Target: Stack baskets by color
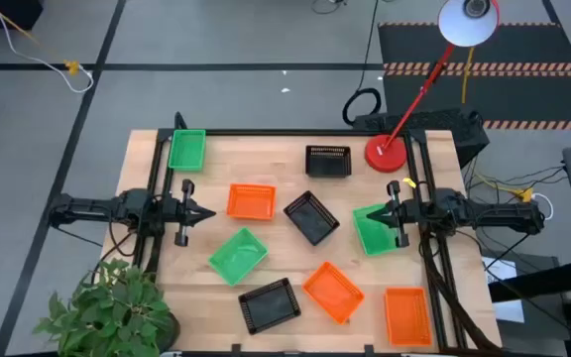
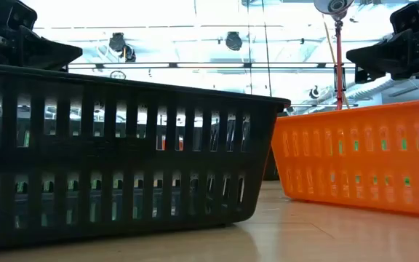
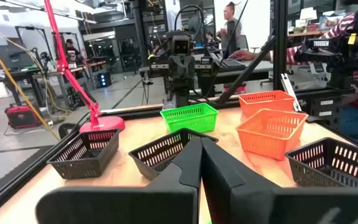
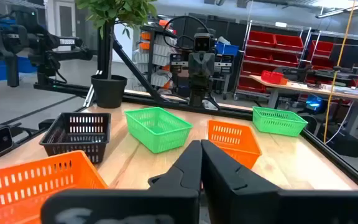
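Scattered over the wooden table lie three green baskets (image 1: 187,149) (image 1: 238,254) (image 1: 372,228), three orange baskets (image 1: 251,201) (image 1: 332,292) (image 1: 406,315) and three black baskets (image 1: 328,161) (image 1: 311,217) (image 1: 270,304), each resting on its base, none stacked. My left gripper (image 1: 206,212) hovers shut at the table's left side, pointing right, just left of an orange basket. My right gripper (image 1: 377,213) hovers shut at the right side, pointing left, above the green basket there. Neither touches anything. The wrist views show the shut fingers (image 3: 201,155) (image 4: 201,158).
A round red lamp base (image 1: 386,152) stands at the far right beside the far black basket, its arm slanting up to a white shade. A potted plant (image 1: 107,307) fills the near left corner. Black frame rails (image 1: 157,188) edge the table's left and right sides.
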Available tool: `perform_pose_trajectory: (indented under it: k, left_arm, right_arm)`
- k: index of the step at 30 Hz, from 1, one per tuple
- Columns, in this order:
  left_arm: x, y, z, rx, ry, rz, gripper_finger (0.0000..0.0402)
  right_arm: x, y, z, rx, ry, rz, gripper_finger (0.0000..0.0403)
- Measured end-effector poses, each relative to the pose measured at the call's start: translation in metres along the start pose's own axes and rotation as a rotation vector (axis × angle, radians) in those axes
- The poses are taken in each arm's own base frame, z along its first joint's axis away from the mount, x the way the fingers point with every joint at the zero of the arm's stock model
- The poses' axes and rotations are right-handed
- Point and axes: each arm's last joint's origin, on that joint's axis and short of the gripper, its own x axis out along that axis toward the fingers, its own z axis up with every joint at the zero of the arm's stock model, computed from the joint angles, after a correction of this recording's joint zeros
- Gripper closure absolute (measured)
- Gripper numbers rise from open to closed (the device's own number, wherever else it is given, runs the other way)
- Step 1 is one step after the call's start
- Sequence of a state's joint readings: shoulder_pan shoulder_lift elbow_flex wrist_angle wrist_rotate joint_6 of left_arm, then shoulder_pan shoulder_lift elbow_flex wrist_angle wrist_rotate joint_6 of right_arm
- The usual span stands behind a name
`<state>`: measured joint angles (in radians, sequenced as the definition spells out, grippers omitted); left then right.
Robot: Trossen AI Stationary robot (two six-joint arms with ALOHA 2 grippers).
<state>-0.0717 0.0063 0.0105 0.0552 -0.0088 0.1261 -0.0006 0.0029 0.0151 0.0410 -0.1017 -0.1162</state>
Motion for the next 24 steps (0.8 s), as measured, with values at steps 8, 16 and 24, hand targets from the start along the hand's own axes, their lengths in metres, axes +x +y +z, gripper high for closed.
perform_pose_trajectory:
  k: [8,16,24]
  left_arm:
    - [0.0000,0.0000,0.0000,0.000,0.000,0.000,0.0391]
    - [0.0000,0.0000,0.0000,0.000,0.000,0.000,0.0392]
    - [0.0000,0.0000,0.0000,0.000,0.000,0.000,0.0392]
  right_arm:
    - [0.0000,0.0000,-0.0001,0.000,0.000,0.000,0.0403]
    - [0.0000,0.0000,0.0000,0.000,0.000,0.001,0.0403]
    - [0.0000,0.0000,-0.0001,0.000,0.001,0.000,0.0403]
